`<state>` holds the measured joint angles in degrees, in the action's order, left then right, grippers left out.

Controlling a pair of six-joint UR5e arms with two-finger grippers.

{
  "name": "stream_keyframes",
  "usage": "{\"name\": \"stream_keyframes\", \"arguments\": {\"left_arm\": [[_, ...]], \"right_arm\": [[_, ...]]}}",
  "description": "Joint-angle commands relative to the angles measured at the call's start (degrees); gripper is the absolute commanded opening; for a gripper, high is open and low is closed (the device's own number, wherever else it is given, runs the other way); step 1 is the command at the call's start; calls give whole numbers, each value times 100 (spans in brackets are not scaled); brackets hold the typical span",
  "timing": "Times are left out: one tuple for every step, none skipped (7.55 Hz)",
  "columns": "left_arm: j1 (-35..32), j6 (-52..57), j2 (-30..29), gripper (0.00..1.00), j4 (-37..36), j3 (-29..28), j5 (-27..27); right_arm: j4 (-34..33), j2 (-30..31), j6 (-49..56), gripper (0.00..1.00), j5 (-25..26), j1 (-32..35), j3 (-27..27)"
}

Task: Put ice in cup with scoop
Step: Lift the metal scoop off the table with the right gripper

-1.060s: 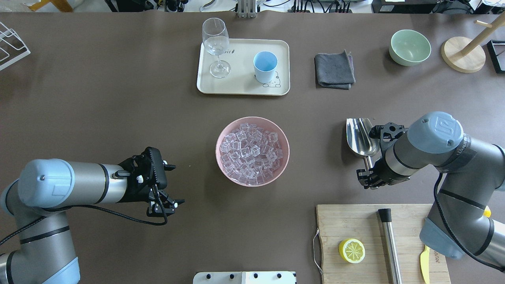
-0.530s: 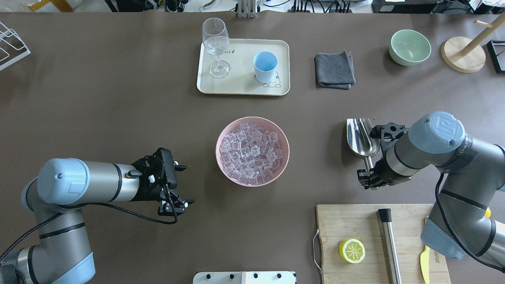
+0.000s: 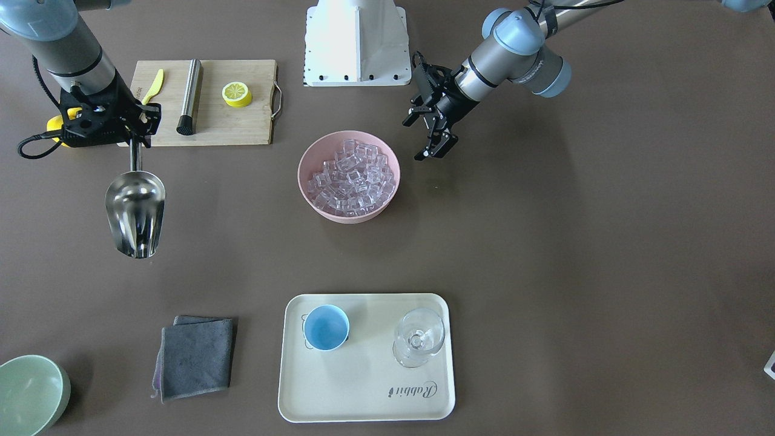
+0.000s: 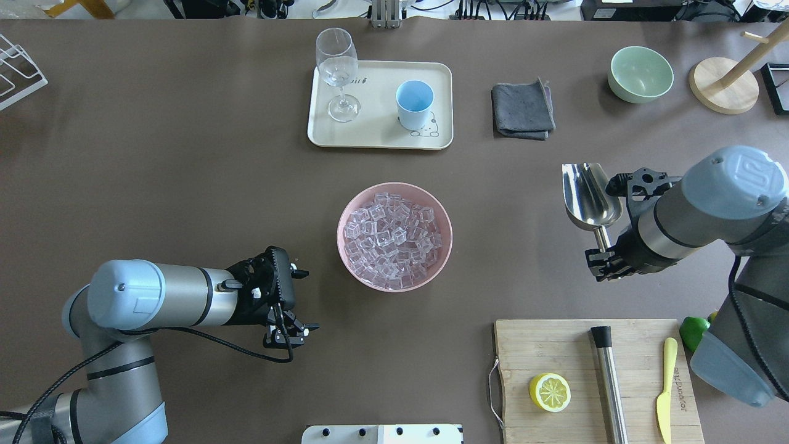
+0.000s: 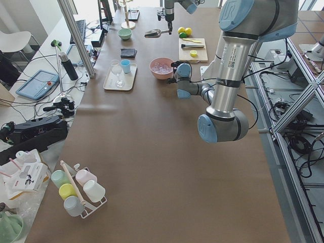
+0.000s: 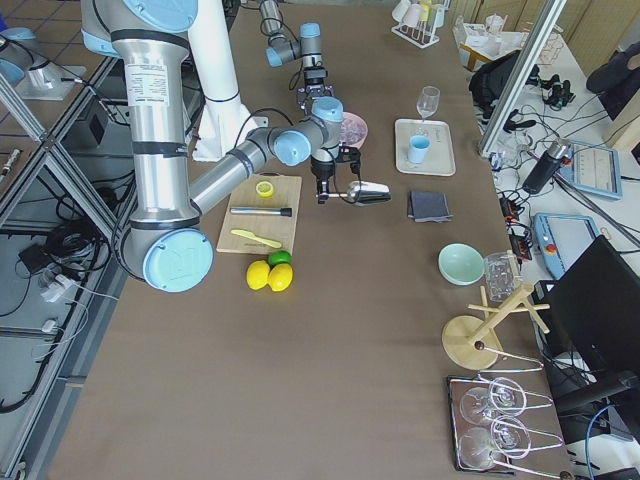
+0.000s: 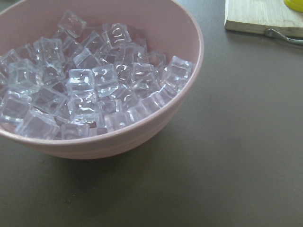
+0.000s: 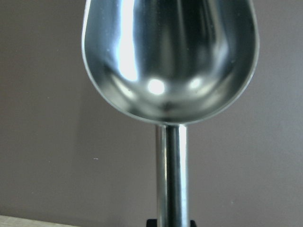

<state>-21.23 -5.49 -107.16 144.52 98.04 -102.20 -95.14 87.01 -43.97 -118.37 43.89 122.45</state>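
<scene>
The ice (image 4: pixel 393 237) is a heap of clear cubes in a pink bowl (image 4: pixel 444 213) at the table's middle; it takes up the upper left of the left wrist view (image 7: pixel 94 85). The light-blue cup (image 4: pixel 414 102) stands empty on a cream tray (image 4: pixel 376 134) at the far side. My right gripper (image 4: pixel 607 256) is shut on the rod handle of the steel scoop (image 4: pixel 590 196), held above the table right of the bowl; its trough is empty (image 8: pixel 170 56). My left gripper (image 4: pixel 305 300) is open and empty, just left of the bowl.
A stemmed glass (image 4: pixel 337 68) shares the tray. A grey cloth (image 4: pixel 523 111), a green bowl (image 4: pixel 640 74) and a wooden stand (image 4: pixel 722 85) sit far right. A cutting board (image 4: pixel 555 345) near right holds a lemon half, a steel cylinder (image 4: pixel 610 382) and a yellow knife.
My left gripper has moved right, closer to the pink bowl. My right gripper has carried the scoop up and to the right, away from the board, uncovering the yellow knife.
</scene>
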Motion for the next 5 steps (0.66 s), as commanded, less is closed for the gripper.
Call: {"name": "stream_keyframes", "arguments": {"left_arm": [[-179,127,-103,99,102,-205,7],[-380,127,-138,99,259,-345,-88],[-477,127,-173,99,269,-408,-202],[-531,145,-357,99,295,-608,-465],[-740,536,-489,99,470,-880,-815]], "right_arm": [[-609,-52,1352,0,-307,436,226],[-1238,-331,2296,0,-414,445,218],[-2236,-742,3062,0,-389,454,340],[-2760,-1042,3775,0,-380,454,393],[-3061,-1193,4295,0,-362,454,463]]}}
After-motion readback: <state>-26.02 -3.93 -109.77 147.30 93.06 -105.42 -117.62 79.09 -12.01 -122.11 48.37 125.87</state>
